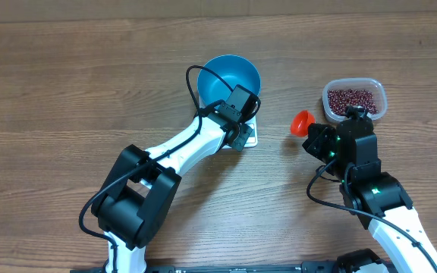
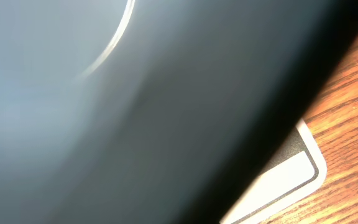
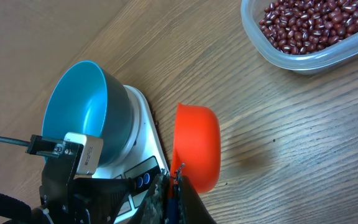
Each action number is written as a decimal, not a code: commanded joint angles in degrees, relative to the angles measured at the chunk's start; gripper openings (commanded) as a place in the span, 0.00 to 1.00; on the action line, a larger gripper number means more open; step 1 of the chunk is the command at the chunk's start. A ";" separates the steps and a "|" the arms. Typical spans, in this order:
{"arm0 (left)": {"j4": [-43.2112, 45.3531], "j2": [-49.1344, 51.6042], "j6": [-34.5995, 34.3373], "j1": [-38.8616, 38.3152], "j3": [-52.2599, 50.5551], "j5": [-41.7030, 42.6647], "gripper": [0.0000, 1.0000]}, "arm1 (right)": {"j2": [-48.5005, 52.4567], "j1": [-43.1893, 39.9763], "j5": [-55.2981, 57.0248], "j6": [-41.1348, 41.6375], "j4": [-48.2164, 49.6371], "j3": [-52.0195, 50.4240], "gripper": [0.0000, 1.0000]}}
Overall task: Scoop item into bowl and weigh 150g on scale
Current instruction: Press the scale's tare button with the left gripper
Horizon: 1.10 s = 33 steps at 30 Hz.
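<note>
Handling begins at the left, where the left gripper (image 1: 241, 106) sits clenched at the scale's buttons in front of the round bright blue plastic bowl (image 1: 230, 76). Its wrist view is filled by the blurred bowl wall, so it cannot be told whether the fingers actually press a button. The bowl stands empty on the small flat white rectangular kitchen scale (image 1: 250, 137), which rests on the brown wood-grain table (image 1: 51, 91) with only its display corner showing past the bowl. The bowl looks light, stiff and smooth-walled, and it would likely slide on the scale's slick top if nudged. A pinch on the thin rim is therefore the sensible hold, and any touch during weighing would probably upset the reading. Further right, the right gripper (image 3: 174, 193) is clamped on the handle of the small orange plastic scoop (image 1: 301, 121). The scoop's cup hangs over bare table between the scale and the tub, and no beans show in it from overhead. The scoop appears rigid and light, so the handle grip should be enough. Farthest right, the clear rounded-rectangular plastic tub (image 1: 378, 95) holds the tiny dark red-maroon beans (image 1: 351, 98) in a loose, shallow pile. They look hard, smooth and light, and they should flow and roll freely. Fingers could hardly pick them up, so the scoop must dig under them and then travel level, since a tilt would probably scatter them across the table.
</note>
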 commanded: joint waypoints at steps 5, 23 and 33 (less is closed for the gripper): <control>-0.24 2.05 1.27 0.00 0.00 -1.20 0.04 | -0.57 -0.17 0.90 -0.28 0.55 1.18 0.04; 0.24 2.05 1.29 0.00 -0.02 -1.18 0.04 | -0.57 -0.15 1.27 -0.26 0.52 1.18 0.04; -0.20 2.05 1.29 0.00 -0.07 -1.16 0.04 | -0.02 -0.17 1.92 -0.28 0.48 1.18 0.04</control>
